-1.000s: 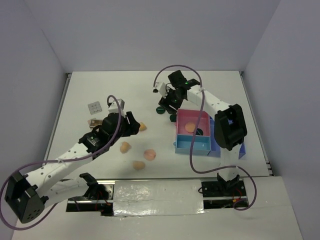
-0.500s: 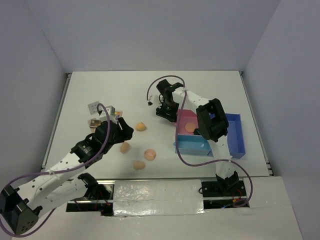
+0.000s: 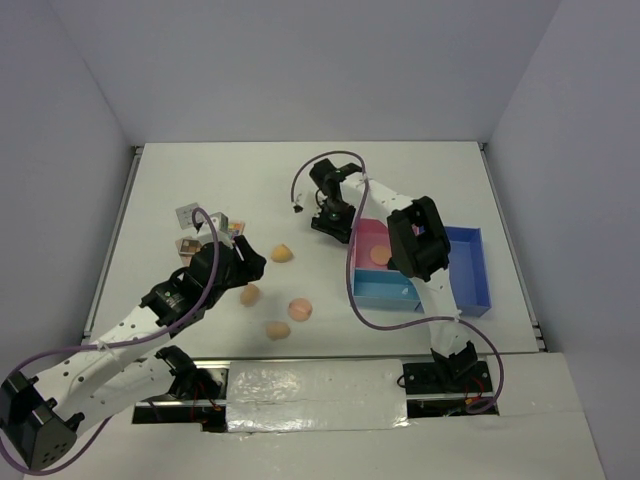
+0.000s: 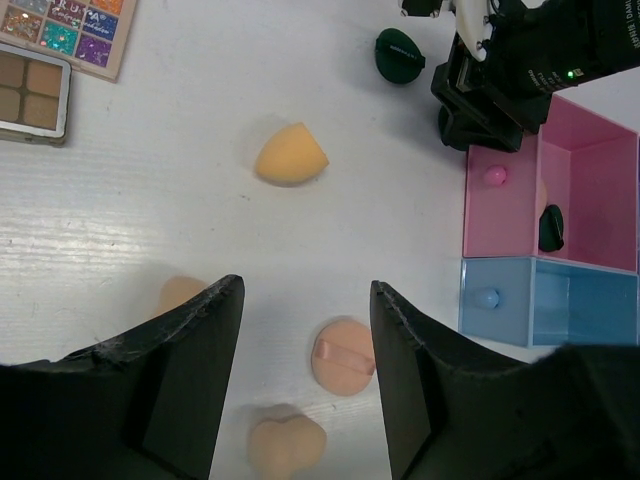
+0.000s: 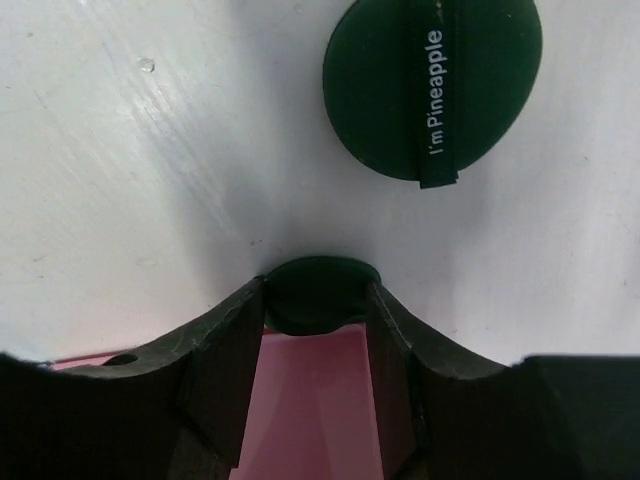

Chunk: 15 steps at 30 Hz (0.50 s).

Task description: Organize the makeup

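Note:
In the right wrist view my right gripper (image 5: 316, 300) is closing on a dark green disc (image 5: 318, 285), both fingers by its sides at the pink tray's edge. A second green disc (image 5: 432, 85) with a strap lies just beyond. My left gripper (image 4: 307, 290) hangs open above a flat peach pad (image 4: 343, 355) and a peach sponge (image 4: 287, 445). Another sponge (image 4: 180, 293) peeks out beside its left finger, and a third (image 4: 291, 155) lies farther off. Two palettes (image 4: 70, 25) (image 4: 30, 85) sit at the far left.
The pink-and-blue tray (image 3: 385, 292) stands right of centre, with a darker blue bin (image 3: 465, 270) beside it. Its pink compartment (image 4: 600, 130) holds a green disc (image 4: 550, 228). The right arm's cable (image 3: 300, 185) loops over the table.
The right arm came down by the tray's edge, and its jaws began closing on the green disc. The left gripper drew back from the far sponge toward the near left, still open.

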Tool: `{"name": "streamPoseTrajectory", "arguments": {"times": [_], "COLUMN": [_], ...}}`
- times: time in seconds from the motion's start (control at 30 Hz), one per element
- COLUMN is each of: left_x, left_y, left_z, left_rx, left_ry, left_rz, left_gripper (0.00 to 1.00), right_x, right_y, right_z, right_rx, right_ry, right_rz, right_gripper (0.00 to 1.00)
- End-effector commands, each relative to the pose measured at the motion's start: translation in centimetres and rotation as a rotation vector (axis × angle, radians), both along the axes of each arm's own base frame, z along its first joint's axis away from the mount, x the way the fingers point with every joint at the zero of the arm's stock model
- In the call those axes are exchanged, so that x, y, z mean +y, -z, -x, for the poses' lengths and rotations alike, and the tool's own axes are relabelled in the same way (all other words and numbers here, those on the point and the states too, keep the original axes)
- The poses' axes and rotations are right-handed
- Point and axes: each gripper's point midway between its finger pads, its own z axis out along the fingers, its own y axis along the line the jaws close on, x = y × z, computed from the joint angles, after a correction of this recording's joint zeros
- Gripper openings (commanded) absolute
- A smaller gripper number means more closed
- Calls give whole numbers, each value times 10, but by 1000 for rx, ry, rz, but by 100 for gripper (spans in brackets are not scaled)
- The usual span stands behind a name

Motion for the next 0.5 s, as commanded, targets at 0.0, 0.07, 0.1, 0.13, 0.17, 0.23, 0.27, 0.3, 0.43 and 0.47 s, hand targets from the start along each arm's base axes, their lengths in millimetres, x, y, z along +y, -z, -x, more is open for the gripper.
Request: {"name": "streamPoseTrajectory", "arguments": {"times": [0.0, 0.07, 0.1, 0.13, 0.17, 0.23, 0.27, 0.3, 0.43, 0.47], "left_x": [3, 3, 2, 2, 2, 2, 2, 2, 2, 3], "left_y": [-6, -6, -7, -7, -6, -7, -7, -7, -7, -8], "left_z": [-2, -2, -3, -3, -3, -3, -3, -3, -2, -2], "left_rx": [-20, -20, -22, -24, -20, -23, -24, -22, -21, -23], "left_ry": [-24, -24, -24, -24, -23, -23, -23, -22, -24, -27], "left_rz": [21, 21, 23, 24, 20, 22, 23, 22, 23, 23], "left_gripper": [65, 65, 65, 65, 65, 65, 65, 66, 65, 65], "right_x": [0, -1, -1, -1, 0, 4, 6, 7, 23, 34], "right_y": [10, 12, 13, 14, 14, 16, 15, 15, 0, -13], "right_z": [2, 6, 8, 10, 11, 17, 18, 20, 22, 20], "right_rx": [33, 57, 63, 73, 77, 103, 110, 117, 110, 87], "right_ry": [-22, -22, -20, -20, -20, -18, -17, -14, -9, -12], "right_rz": [28, 33, 35, 28, 21, -1, -12, -22, -123, -185], "right_gripper": [50, 44, 42, 40, 34, 29, 23, 19, 3, 2]}}
